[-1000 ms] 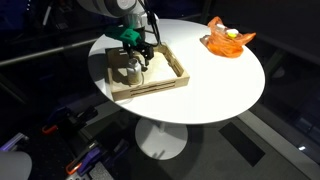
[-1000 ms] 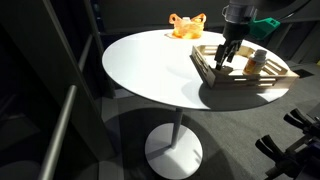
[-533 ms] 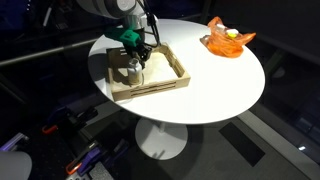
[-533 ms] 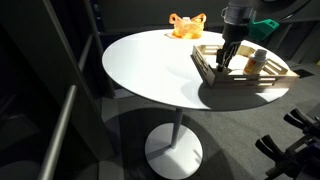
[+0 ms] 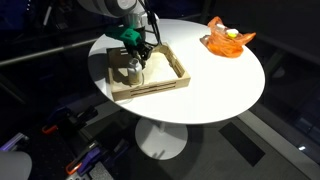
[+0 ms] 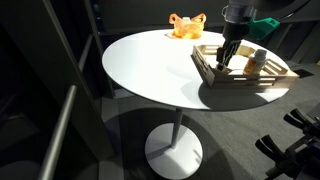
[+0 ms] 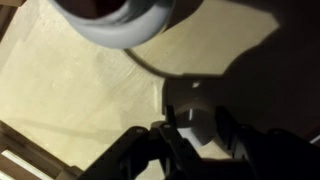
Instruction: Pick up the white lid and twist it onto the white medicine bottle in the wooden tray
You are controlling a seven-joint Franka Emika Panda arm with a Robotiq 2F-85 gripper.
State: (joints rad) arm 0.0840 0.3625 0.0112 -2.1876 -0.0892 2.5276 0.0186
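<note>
The wooden tray (image 5: 170, 82) (image 6: 215, 72) sits on the round white table. The white medicine bottle (image 5: 134, 70) (image 6: 258, 62) stands upright inside it, and its open mouth shows at the top of the wrist view (image 7: 120, 22). My gripper (image 5: 140, 54) (image 6: 228, 58) (image 7: 197, 126) reaches down to the tray floor beside the bottle. The white lid (image 7: 190, 115) lies between the two dark fingers, which stand close against its sides. In both exterior views the fingers hide the lid.
An orange crinkled plastic bag (image 5: 228, 40) (image 6: 186, 26) sits at the far side of the white table (image 5: 220, 85) (image 6: 150, 70). The tray's raised slotted walls surround the gripper. Dark floor and black equipment lie around the table's pedestal.
The fingers have closed in from wide apart onto the lid. The arm and the bottle have stayed in place.
</note>
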